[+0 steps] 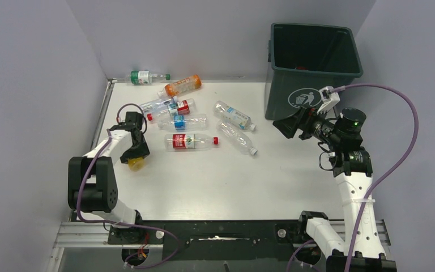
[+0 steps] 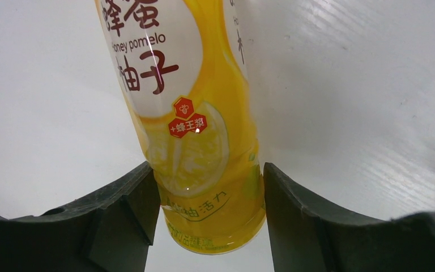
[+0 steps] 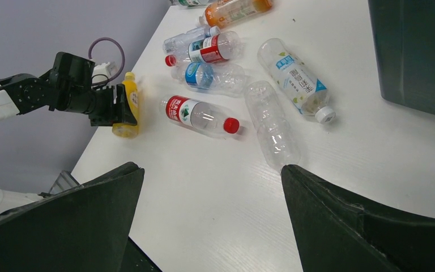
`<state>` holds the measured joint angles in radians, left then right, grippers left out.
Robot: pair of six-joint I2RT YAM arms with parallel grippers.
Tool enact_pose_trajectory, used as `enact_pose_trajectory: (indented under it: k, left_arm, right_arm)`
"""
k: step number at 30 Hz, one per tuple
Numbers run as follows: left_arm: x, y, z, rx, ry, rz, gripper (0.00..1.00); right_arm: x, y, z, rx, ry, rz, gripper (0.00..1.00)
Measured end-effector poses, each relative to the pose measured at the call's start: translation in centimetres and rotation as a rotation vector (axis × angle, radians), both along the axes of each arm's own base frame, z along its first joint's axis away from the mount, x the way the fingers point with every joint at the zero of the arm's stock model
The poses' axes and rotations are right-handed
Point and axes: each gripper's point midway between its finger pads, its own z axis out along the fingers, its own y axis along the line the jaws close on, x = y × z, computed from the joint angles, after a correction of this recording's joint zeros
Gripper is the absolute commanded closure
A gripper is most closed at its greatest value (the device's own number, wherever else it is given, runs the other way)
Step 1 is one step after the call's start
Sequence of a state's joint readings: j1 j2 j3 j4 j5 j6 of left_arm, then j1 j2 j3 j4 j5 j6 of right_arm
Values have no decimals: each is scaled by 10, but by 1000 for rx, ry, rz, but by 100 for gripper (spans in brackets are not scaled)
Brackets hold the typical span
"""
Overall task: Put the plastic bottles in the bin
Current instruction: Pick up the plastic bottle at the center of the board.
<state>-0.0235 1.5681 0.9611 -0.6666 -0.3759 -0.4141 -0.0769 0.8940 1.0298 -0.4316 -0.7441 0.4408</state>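
Scene: white table (image 1: 232, 181) with grey walls, two arms bolted at its near edge
Left claw (image 2: 208, 187): low over the table's left side, its two dark fingers pressed against opposite sides of the yellow bottle (image 2: 195, 130), pinching it near the base
Yellow bottle: yellow label printed with red characters and the words "honey pomelo"; its base points toward the left wrist camera; whether it rests on the table or is lifted cannot be told
Right claw (image 3: 212, 170): spread wide with nothing between its fingers, in the air just in front of the bin (image 1: 286, 93), facing the loose bottles
Bin: dark green, open at the top, at the far right of the table, white litter symbol on its front
Green-label bottle (image 1: 144, 76): on its side at the far left corner, by the back wall
Orange bottle (image 1: 182, 85): on its side just beside it, nearer the middle
Cluster: a red-label bottle (image 1: 182, 106) and a blue-label bottle (image 1: 180, 122) lie close together with another clear one
Red-cap bottle (image 1: 190, 141): alone, just nearer than the cluster, cap pointing right
White-label bottle (image 1: 233, 115): lying slantwise between the cluster and the bin
Plain clear bottle (image 1: 236, 137): just beside the white-label bottle, on its near side
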Motion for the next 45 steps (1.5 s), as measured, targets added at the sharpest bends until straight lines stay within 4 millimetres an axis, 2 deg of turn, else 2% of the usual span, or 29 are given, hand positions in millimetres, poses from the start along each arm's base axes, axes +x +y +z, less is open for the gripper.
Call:
enact_pose_trajectory:
  k: [5,12,17,22,27,31,37,40,45]
  left_arm:
    - [-6,-5,10,-19,1,-8,58]
    - [5,-14,51,-63,-120,-12,60]
    - [9,-34,73,-138,-191,-39,61]
    - [12,-73,89,-222,-229,-110,62]
    - [15,-123,109,-287,-272,-209,63]
    - [22,-165,132,-308,-321,-296,63]
    - [35,-226,151,-306,-365,-402,63]
    - [30,-252,153,-313,-367,-454,63]
    - [13,-292,156,-339,-371,-547,63]
  right_arm:
    - [1,0,-1,1,4,0,2]
    - [1,0,-2,4,9,-1,2]
    - [0,2,-1,14,18,3,2]
    - [0,5,-1,30,34,6,2]
    - [5,7,-9,47,80,1,2]
    - [15,10,-17,45,155,-10,2]
    - [28,20,-6,14,173,-13,2]
    - [30,20,-4,6,171,-25,2]
    - [31,14,-12,-15,194,-74,2]
